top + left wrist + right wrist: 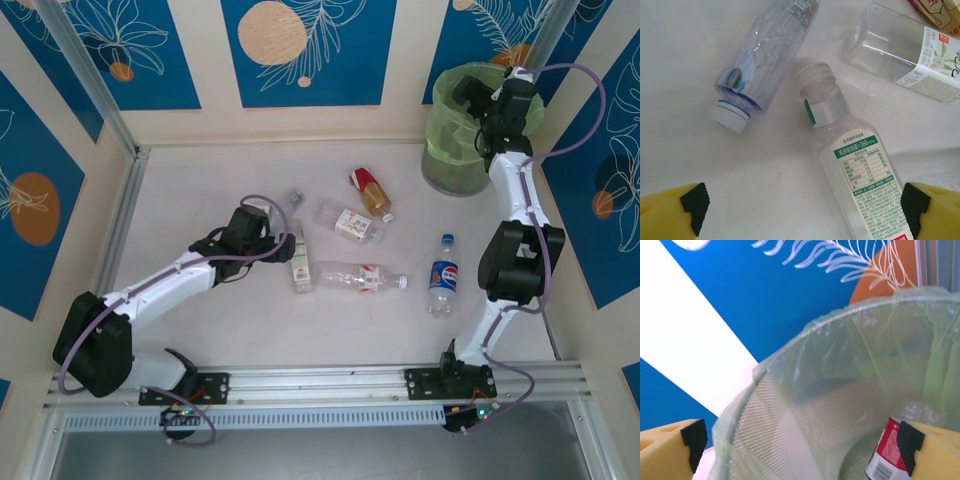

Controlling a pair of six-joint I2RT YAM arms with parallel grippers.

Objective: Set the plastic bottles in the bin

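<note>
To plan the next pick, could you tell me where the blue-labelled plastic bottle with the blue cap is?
Top external view: the blue-labelled bottle is on the table's right side, beside the right arm, right of the clear red-labelled bottle.

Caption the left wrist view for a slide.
Open left tool hovering over a white-capped clear bottle lying on the white table, another white-capped bottle beside it.

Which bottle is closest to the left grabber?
The white-capped bottle with the green-and-white label: it lies between the left gripper's open fingers. The other white-capped bottle next to it lies farther away.
</note>
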